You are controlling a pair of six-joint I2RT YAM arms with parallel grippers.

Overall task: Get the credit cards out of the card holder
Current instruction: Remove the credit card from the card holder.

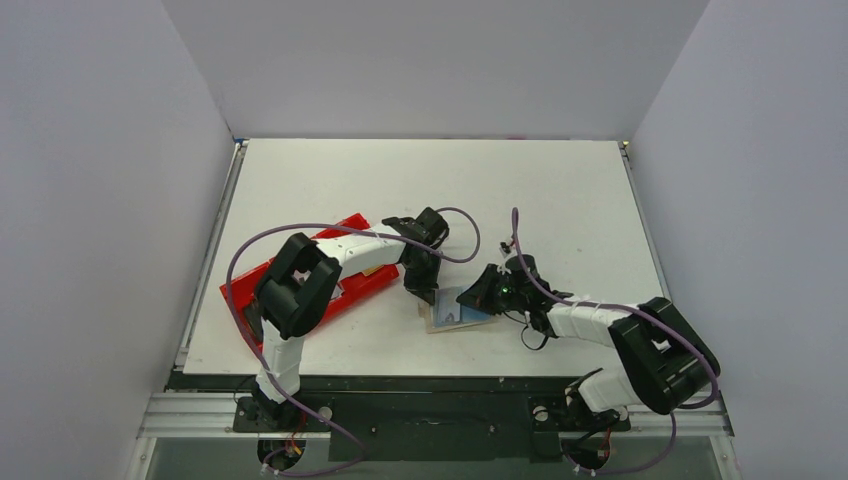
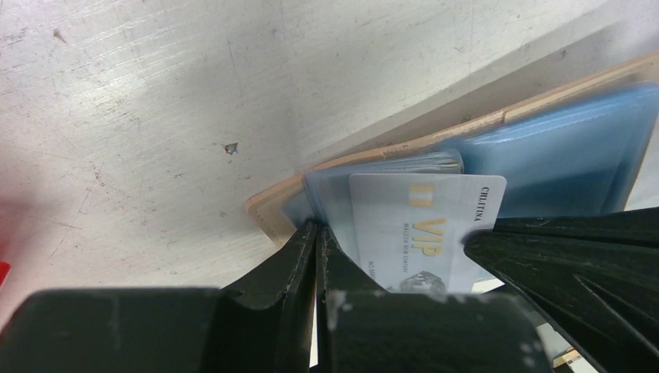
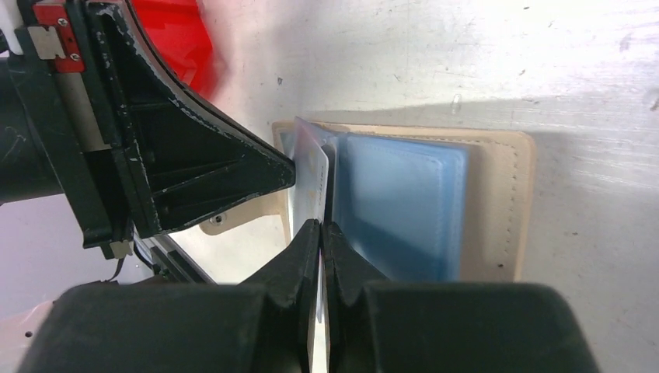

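Note:
The tan card holder [image 1: 452, 318] lies open on the table, its blue plastic sleeves [image 3: 396, 202] facing up. A white credit card [image 2: 420, 225] with gold print sticks out of the sleeves, raised on edge. My right gripper [image 3: 321, 227] is shut on that card's edge. My left gripper [image 2: 317, 233] is shut too. Its tips rest against the sleeves at the holder's corner [image 2: 268, 210], and nothing shows between them. The two grippers meet over the holder [image 3: 505, 202] in the top view, left gripper [image 1: 425, 290] and right gripper [image 1: 482, 295]. A light blue card cannot be told apart from the sleeves.
A long red tray [image 1: 345, 285] lies under the left arm, left of the holder, and also shows as a red tray [image 3: 175, 39] in the right wrist view. The white table [image 1: 560, 200] stretches behind, with walls on three sides.

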